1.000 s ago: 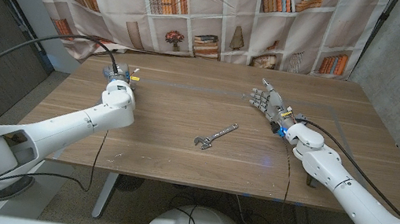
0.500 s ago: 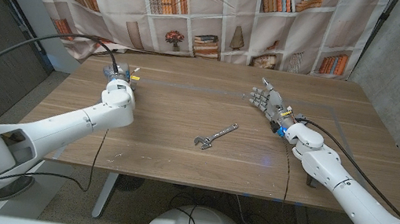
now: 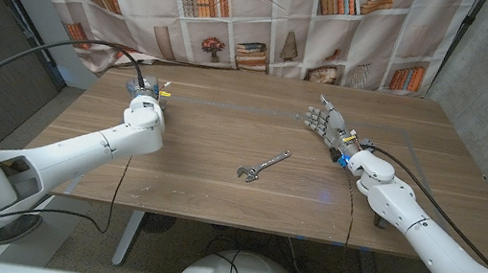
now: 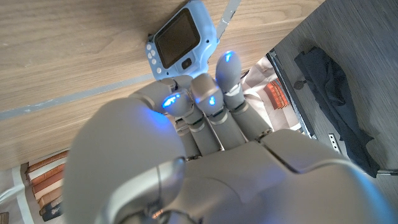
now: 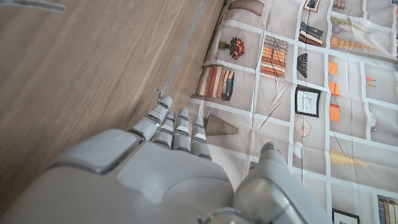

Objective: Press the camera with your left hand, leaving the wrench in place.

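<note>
Our left hand (image 4: 211,130) hangs over the small blue camera (image 4: 181,38), its fingers (image 4: 227,68) held close together and reaching to the camera's near edge; whether they already touch it we cannot tell, the wrist view being too steep; we judge the press should come straight down so the camera does not skid toward the table's far edge just beyond it; the wrench (image 3: 262,165) lies well apart, between both hands, out of our path; our right hand (image 3: 325,124) stands idle with fingers spread, holding nothing, bare wood around it.
</note>
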You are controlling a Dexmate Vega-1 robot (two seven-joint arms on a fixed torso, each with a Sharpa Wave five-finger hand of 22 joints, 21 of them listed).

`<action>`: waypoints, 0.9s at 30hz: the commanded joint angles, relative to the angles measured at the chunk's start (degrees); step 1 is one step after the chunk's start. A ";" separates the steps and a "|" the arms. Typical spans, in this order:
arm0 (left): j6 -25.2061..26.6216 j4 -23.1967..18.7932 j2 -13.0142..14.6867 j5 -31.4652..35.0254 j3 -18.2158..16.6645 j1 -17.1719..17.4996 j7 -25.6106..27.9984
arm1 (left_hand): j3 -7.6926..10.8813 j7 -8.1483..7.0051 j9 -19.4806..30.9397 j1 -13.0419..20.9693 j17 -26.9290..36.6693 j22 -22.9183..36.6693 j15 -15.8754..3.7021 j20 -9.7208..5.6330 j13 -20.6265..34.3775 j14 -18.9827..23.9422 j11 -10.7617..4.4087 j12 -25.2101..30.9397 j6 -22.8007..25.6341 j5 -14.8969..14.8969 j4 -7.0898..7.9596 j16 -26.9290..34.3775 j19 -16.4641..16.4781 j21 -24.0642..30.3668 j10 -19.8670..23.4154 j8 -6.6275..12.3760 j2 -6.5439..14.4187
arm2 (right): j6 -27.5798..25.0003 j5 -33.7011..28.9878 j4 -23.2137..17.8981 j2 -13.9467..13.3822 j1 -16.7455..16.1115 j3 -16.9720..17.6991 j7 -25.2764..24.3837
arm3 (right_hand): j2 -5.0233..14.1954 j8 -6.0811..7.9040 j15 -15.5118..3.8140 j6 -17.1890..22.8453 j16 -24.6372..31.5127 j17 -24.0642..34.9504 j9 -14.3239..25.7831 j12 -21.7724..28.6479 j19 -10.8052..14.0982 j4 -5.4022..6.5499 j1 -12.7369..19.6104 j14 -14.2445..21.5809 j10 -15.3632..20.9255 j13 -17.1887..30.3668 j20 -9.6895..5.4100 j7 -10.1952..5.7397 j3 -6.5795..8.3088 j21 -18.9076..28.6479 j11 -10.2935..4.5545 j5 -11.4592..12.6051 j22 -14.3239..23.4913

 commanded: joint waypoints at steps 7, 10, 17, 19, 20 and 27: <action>1.54 -1.65 0.29 0.33 -1.01 0.75 1.39 | 0.17 -0.20 0.17 -0.27 0.18 -0.29 -0.20 -3.40 0.03 0.22 -0.28 0.00 -0.15 -0.28 -0.20 0.08 -0.05 0.30 -0.22 0.21 -0.03 | 0.11 0.04 -0.20 -0.22 -0.11 -0.02 0.33 | 0.25 0.32 -0.03 0.47 0.29 0.31 0.34 0.39 0.53 -0.07 0.44 0.30 0.63 0.09 0.07 -0.36 -0.10 0.18 -0.01 0.17 0.29; 1.65 -1.71 0.26 0.24 -1.16 0.83 1.64 | 0.17 -0.13 0.18 -0.30 -0.24 -0.19 -0.17 -3.40 -0.16 -0.01 -0.16 -0.09 -0.08 -0.31 -0.17 -0.31 0.03 0.42 -0.16 0.24 -0.05 | 0.10 0.05 -0.19 -0.23 -0.10 -0.03 0.37 | 0.27 0.32 0.01 0.48 0.28 0.31 0.34 0.38 0.55 -0.07 0.45 0.28 0.62 0.09 0.01 -0.33 -0.10 0.18 0.12 0.17 0.29; 1.38 -2.27 0.64 0.06 -1.45 1.04 2.02 | 0.15 -0.23 0.18 -0.32 -0.12 -0.52 -0.21 -3.40 0.15 0.04 -0.22 0.19 -0.19 -0.39 -0.15 -0.19 0.02 0.32 -0.02 0.19 -0.03 | 0.07 0.07 -0.09 -0.22 -0.02 -0.06 0.50 | 0.28 0.31 0.01 0.47 0.28 0.31 0.35 0.37 0.60 -0.07 0.47 0.32 0.63 0.09 0.03 -0.34 -0.11 0.19 0.04 0.17 0.29; 1.70 -2.38 0.59 0.10 -1.45 1.01 2.02 | 0.19 -0.23 0.19 -0.33 -0.20 -0.50 -0.20 -3.40 0.17 -0.05 -0.39 0.21 -0.21 -0.40 -0.15 -0.28 -0.19 0.22 -0.03 0.20 -0.01 | 0.07 0.21 -0.03 -0.16 -0.03 -0.02 0.55 | 0.29 0.31 0.00 0.49 0.27 0.31 0.35 0.36 0.58 -0.07 0.47 0.31 0.60 0.09 0.00 -0.32 -0.11 0.18 0.06 0.17 0.29; 1.72 -2.44 0.59 0.10 -1.49 1.04 2.11 | 0.19 -0.17 0.18 -0.32 -0.09 -0.45 -0.23 -3.40 -0.25 0.12 -0.31 -0.06 -0.21 -0.41 -0.16 -0.16 -0.03 0.35 -0.02 0.19 -0.01 | -0.01 0.27 -0.08 -0.14 -0.05 0.01 0.48 | 0.28 0.32 0.05 0.50 0.27 0.31 0.35 0.35 0.59 -0.07 0.47 0.31 0.59 0.09 -0.01 -0.32 -0.12 0.18 0.03 0.17 0.29; 1.99 -3.16 0.81 0.29 -1.55 1.09 2.38 | 0.17 -0.20 0.19 -0.30 -0.19 -0.68 -0.21 -3.40 -0.25 0.23 -0.42 -0.03 -0.34 -0.45 -0.18 -0.21 -0.09 0.24 -0.05 0.17 0.00 | 0.35 0.24 0.24 -0.06 -0.05 -0.01 0.72 | 0.29 0.29 0.07 0.47 0.26 0.32 0.35 0.34 0.60 -0.08 0.48 0.34 0.59 0.10 0.00 -0.32 -0.13 0.17 -0.01 0.16 0.29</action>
